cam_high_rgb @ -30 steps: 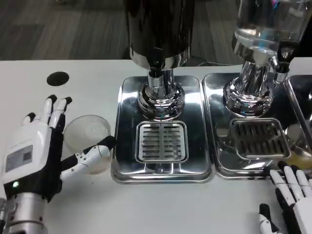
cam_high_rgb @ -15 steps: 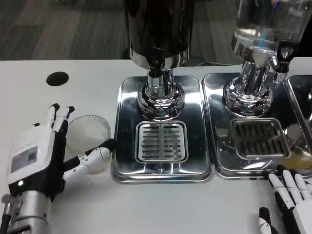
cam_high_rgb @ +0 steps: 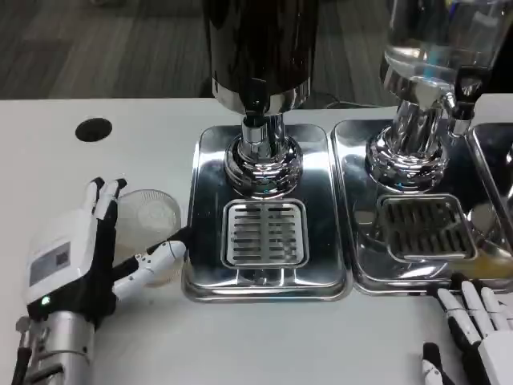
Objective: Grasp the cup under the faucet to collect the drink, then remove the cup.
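**Left hand around the cup beside the drip tray**

The clear plastic cup (cam_high_rgb: 152,220) stands upright on the white tabletop (cam_high_rgb: 96,172), just left of the steel drip tray (cam_high_rgb: 204,208) that carries the dark dispenser (cam_high_rgb: 260,48). The cup is not under that dispenser's faucet (cam_high_rgb: 256,108); the tray's slotted grate (cam_high_rgb: 265,233) is bare.

The left hand (cam_high_rgb: 76,261) sits on the side of the cup away from the tray, its fingers (cam_high_rgb: 104,196) reaching up along the cup's far-left wall and its thumb curving across the cup's near side, tip close to the tray's rim. Whether the hand actually presses the cup or only brackets it cannot be told.

The right hand (cam_high_rgb: 473,333) lies well right of the tray, at the near edge of a second tray (cam_high_rgb: 353,200) under a clear dispenser (cam_high_rgb: 437,48), fingers spread and holding nothing.

A round black hole (cam_high_rgb: 94,129) marks the tabletop, left of the tray and farther back than the cup.
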